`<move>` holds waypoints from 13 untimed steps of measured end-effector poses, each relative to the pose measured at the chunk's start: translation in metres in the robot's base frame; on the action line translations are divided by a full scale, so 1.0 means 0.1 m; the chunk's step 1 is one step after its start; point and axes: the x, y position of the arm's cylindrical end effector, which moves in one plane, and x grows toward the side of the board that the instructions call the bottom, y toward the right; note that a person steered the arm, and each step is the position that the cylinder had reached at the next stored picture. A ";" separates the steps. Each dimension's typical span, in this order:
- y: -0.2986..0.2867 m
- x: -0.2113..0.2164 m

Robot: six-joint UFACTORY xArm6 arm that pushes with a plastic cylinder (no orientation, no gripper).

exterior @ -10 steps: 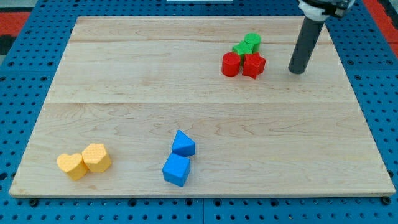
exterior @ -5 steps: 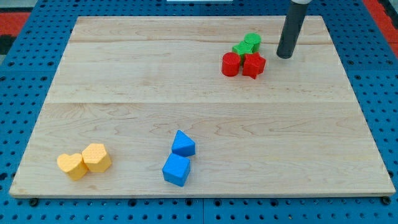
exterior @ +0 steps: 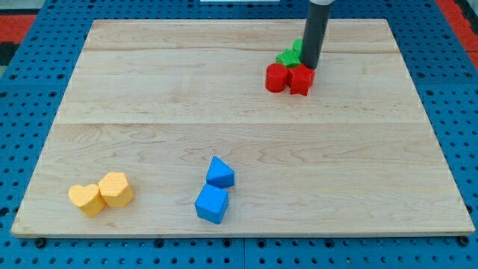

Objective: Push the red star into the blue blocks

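The red star [exterior: 301,79] lies near the view's top right, touching a red cylinder [exterior: 276,77] on its left. My tip [exterior: 309,66] stands right at the star's top edge, touching or nearly touching it, and covers part of the green blocks [exterior: 288,57] behind. Two blue blocks lie low in the middle: a pointed one [exterior: 219,172] and a cube [exterior: 211,203] just below it. They are far down and left of the star.
A yellow heart [exterior: 87,199] and a yellow hexagon block [exterior: 116,188] sit together at the view's bottom left. The wooden board [exterior: 149,97] ends in edges on all sides, with blue pegboard around it.
My tip has moved left and slightly up, from right of the red star to its top edge, now hiding one green block. The blocks have barely shifted.
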 end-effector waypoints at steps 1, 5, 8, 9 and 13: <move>-0.20 0.00; -0.30 1.06; 0.65 1.10; 0.86 1.47; -0.74 2.42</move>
